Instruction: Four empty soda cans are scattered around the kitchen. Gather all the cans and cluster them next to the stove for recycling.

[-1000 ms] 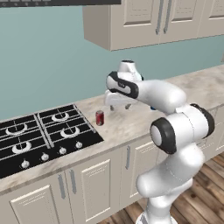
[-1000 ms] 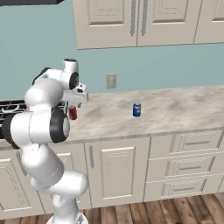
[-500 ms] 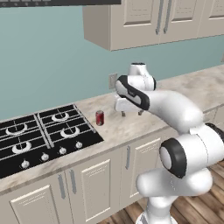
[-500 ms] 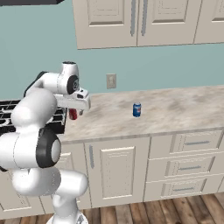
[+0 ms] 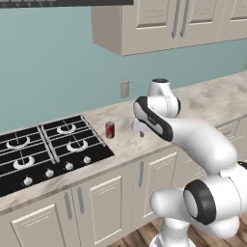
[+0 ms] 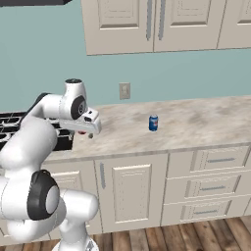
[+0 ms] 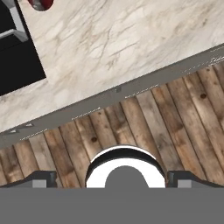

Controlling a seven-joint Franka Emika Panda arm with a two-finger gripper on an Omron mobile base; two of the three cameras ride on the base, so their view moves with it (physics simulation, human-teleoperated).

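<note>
One red soda can [image 5: 110, 130] stands upright on the pale counter just right of the black stove [image 5: 43, 149]. The same red can [image 7: 41, 4] sits at the top left edge of the hand view, beside the stove's corner [image 7: 17, 52]. A blue soda can [image 6: 153, 123] stands alone further right on the counter. My gripper [image 5: 140, 133] hangs above the floor just in front of the counter, a little right of the red can, pointing down, open and holding nothing. In the right base view the gripper [image 6: 88, 133] covers most of the red can [image 6: 82, 132]. Its fingertips [image 7: 41, 178] sit far apart.
A wall outlet [image 5: 124, 89] is on the teal wall behind the counter. Beige upper cabinets [image 5: 159, 24] hang overhead. The counter's front edge [image 7: 118, 94] runs across the hand view, with wood-plank floor [image 7: 175, 113] below it. Drawers [image 6: 215, 186] are under the counter at right.
The arm has swung its elbow to the right, and the open hand has drifted slightly right and downward, away from the red can. Both cans stay where they were.
</note>
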